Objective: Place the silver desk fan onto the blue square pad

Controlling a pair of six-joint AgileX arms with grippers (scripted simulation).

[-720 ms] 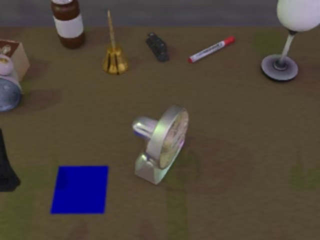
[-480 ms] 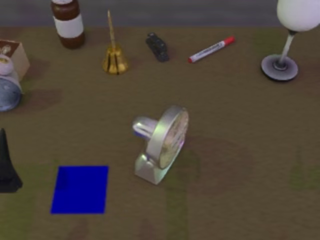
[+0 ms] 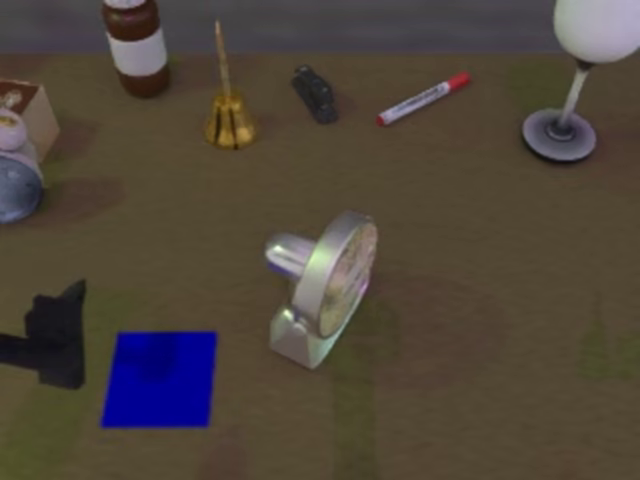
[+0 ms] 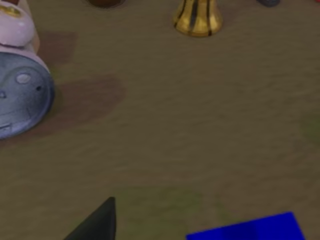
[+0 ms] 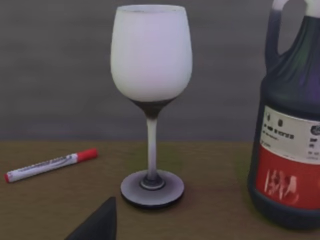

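Note:
The silver desk fan [image 3: 325, 285] stands upright at the table's middle on its wedge base, its disc face turned to the right. The blue square pad [image 3: 160, 378] lies flat to the fan's lower left, and its corner also shows in the left wrist view [image 4: 250, 230]. My left gripper [image 3: 60, 325] hovers just left of the pad, well apart from the fan, open and holding nothing. Only one dark fingertip [image 4: 102, 222] shows in its wrist view. My right gripper is outside the top view; one fingertip [image 5: 102, 222] shows, open and holding nothing.
Along the back stand a brown bottle [image 3: 135, 45], a golden bell [image 3: 230, 120], a small black object [image 3: 314, 93], a red-capped marker [image 3: 422, 98] and a white wine glass [image 3: 562, 130]. A silver clock [image 3: 15, 185] sits far left. A dark jug [image 5: 290, 130] stands beside the glass.
My left gripper has swung in from the left edge toward the pad and now casts a shadow on it. The fan and everything else are unmoved.

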